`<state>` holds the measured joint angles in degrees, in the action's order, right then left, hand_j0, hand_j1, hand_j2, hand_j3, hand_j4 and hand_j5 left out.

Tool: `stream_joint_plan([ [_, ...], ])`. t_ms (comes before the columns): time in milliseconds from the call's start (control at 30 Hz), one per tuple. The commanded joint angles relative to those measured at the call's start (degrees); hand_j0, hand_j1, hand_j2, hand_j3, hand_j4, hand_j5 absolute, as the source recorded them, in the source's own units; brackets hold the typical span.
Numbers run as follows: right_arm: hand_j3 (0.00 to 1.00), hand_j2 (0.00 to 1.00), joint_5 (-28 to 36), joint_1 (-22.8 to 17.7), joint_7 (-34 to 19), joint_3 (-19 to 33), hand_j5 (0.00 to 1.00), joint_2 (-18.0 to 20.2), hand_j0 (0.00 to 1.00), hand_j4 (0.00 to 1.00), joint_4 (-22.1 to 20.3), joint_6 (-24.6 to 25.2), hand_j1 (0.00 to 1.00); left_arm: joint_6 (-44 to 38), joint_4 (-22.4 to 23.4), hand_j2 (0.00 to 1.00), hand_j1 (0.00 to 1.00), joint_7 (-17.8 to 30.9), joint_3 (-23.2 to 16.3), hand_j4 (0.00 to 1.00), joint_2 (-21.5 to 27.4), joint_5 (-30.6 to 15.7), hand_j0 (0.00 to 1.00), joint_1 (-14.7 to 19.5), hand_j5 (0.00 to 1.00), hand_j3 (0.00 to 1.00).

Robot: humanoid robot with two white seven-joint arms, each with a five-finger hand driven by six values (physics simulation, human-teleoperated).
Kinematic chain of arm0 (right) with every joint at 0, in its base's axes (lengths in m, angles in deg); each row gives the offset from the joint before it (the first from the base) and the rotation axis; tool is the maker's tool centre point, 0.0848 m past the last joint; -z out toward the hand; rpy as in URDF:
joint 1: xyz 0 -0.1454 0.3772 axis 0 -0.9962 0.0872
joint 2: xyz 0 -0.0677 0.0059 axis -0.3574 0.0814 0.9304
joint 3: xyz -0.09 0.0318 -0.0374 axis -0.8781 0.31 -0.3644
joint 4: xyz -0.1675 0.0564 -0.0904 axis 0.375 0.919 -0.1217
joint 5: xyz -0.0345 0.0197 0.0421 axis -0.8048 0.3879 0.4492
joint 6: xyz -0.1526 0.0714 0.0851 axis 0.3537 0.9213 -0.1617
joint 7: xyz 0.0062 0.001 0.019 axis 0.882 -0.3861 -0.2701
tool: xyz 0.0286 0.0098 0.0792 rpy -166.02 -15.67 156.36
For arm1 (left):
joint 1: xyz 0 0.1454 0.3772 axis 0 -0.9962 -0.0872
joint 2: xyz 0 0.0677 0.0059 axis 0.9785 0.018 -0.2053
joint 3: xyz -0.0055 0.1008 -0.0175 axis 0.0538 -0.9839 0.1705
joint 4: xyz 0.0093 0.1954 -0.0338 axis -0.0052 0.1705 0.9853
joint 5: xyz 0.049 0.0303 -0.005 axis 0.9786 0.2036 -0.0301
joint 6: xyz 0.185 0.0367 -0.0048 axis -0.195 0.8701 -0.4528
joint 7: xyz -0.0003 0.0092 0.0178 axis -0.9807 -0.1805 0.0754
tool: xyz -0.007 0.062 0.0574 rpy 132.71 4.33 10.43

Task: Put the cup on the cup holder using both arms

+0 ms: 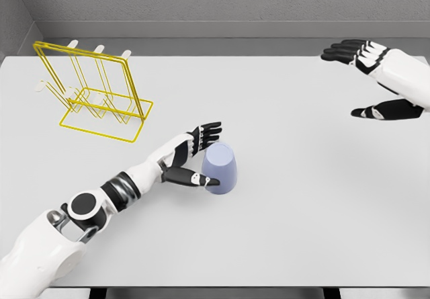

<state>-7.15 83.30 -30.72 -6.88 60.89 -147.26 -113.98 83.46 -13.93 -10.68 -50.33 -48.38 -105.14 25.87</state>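
Note:
A pale lavender cup (222,167) stands upside down near the middle of the white table (302,198). My left hand (201,154) is right beside the cup's left side, fingers spread behind it and the thumb touching its lower front; the hand is open and has no closed hold on the cup. The yellow wire cup holder (94,91) with white-tipped pegs stands at the far left of the table. My right hand (366,77) hovers open at the far right, well away from the cup, fingers stretched out to the left.
A grey wall runs along the table's back edge. The table's front edge lies near the bottom of the view. Bare tabletop lies between the cup and the right hand.

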Motion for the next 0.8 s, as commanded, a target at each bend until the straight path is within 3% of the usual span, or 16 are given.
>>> stream_joint_plan([
  [0, 1.0, 1.0, 0.42, 0.0, 0.03, 0.38, 1.0, -0.02, 1.0, 1.0, 0.11, 0.18, 1.0, -0.78, 0.48, 1.0, 1.0, -0.12, 0.04, 1.0, -0.37, -0.11, 1.0, 0.0, 1.0, 1.0],
  [500, 1.0, 1.0, 0.42, -0.09, 0.03, 0.38, 1.0, -0.1, 1.0, 1.0, 0.11, 0.18, 1.0, -0.6, 2.33, 1.0, 1.0, 0.15, -0.84, 1.0, -2.75, 1.12, 1.0, 0.0, 1.0, 1.0],
  [633, 1.0, 1.0, 0.42, 0.0, 0.03, 0.38, 1.0, -0.1, 1.0, 1.0, 0.11, 0.18, 1.0, -0.25, 2.24, 0.73, 0.73, 0.15, -0.84, 0.73, -3.01, 1.03, 0.73, -0.09, 0.73, 0.73],
  [767, 1.0, 1.0, 0.42, -0.09, 0.03, 0.38, 1.0, -0.1, 1.0, 1.0, 0.02, 0.18, 1.0, -0.25, 2.33, 0.64, 0.64, 0.06, -0.75, 0.64, -3.01, 1.03, 0.64, -0.09, 0.64, 0.64],
])
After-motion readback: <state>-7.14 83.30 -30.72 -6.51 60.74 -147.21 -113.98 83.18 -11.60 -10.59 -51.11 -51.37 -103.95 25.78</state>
